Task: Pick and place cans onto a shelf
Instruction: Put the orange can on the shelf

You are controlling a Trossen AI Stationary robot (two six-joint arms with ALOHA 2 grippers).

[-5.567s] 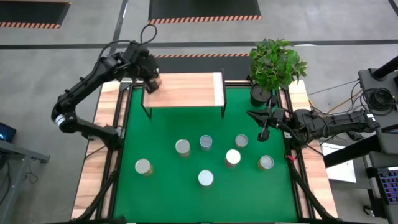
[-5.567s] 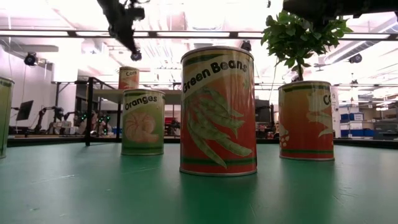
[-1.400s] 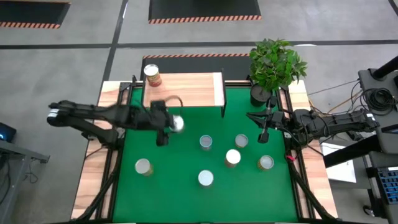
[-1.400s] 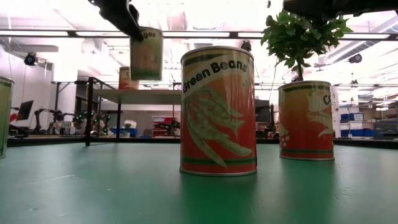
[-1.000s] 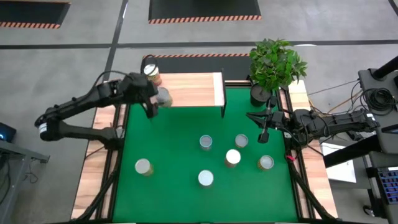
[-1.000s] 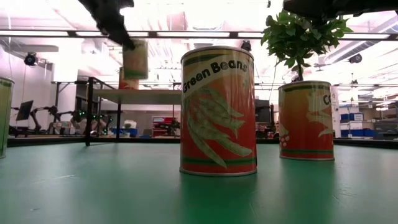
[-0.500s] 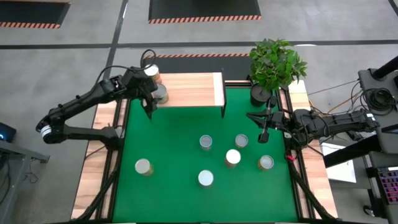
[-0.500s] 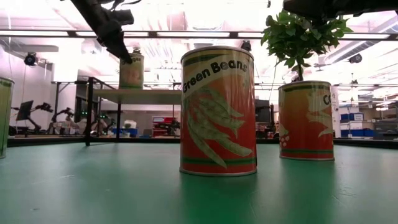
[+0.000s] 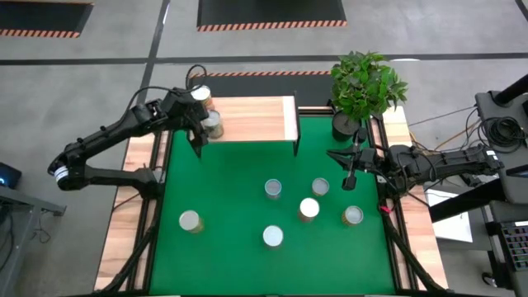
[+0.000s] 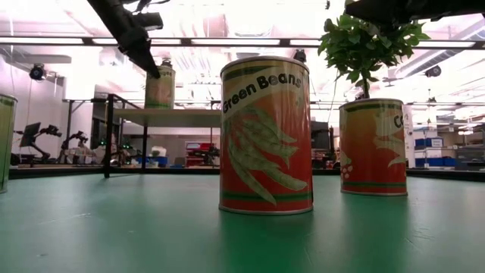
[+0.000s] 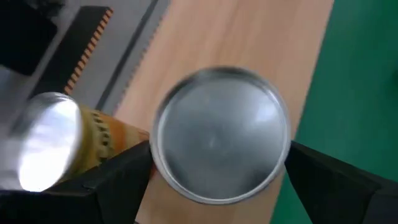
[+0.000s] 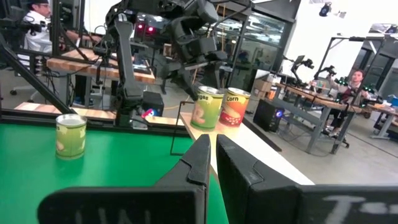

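Observation:
The pale-wood shelf (image 9: 252,120) stands at the mat's far edge on thin black legs. At its left end two cans stand upright: a Corn can (image 9: 200,96) and, in front of it, a silver-topped can (image 9: 214,124) (image 11: 221,134). My left gripper (image 9: 206,125) is open over this second can, one finger (image 11: 124,177) on either side of it; I cannot tell if they touch. Several more cans (image 9: 309,209) stand on the green mat. My right gripper (image 9: 351,177) hovers shut at the mat's right side.
A potted plant (image 9: 363,87) stands at the far right corner beside the shelf. The Green Beans can (image 10: 265,136) stands nearest the mat's near edge. Most of the shelf's board to the right of the two cans is bare. People sit at desks beyond the table (image 12: 357,81).
My left gripper has carried the can from just above the shelf's left end a little toward the far edge and down. The can, held clear a second ago, now stands upright on the shelf next to the Corn can.

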